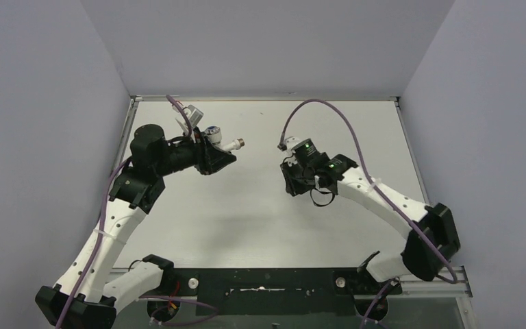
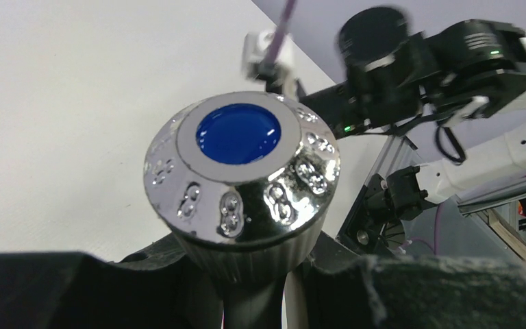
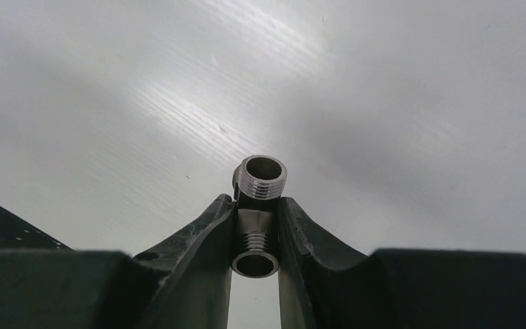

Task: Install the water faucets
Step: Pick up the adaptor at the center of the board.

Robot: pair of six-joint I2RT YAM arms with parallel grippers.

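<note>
In the left wrist view the water faucet's round chrome knob (image 2: 240,185) with its blue dot (image 2: 238,132) fills the middle. My left gripper (image 2: 260,288) is shut on the faucet just below the knob. From above, the white faucet (image 1: 218,135) sticks out of the left gripper (image 1: 220,152) at the table's back left, its brass-tipped spout (image 1: 238,143) pointing right. My right gripper (image 3: 255,223) is shut on the small grey metal threaded fitting (image 3: 261,179), which stands up between the fingers (image 3: 198,233) over the white table. In the top view the right gripper (image 1: 293,179) hides the fitting.
A white table top (image 1: 246,219) is closed in by grey walls (image 1: 41,103) on three sides. Purple cables (image 1: 329,106) arch over both arms. A metal rail (image 1: 424,288) runs along the near edge by the arm bases. The right arm (image 2: 411,68) shows beyond the knob.
</note>
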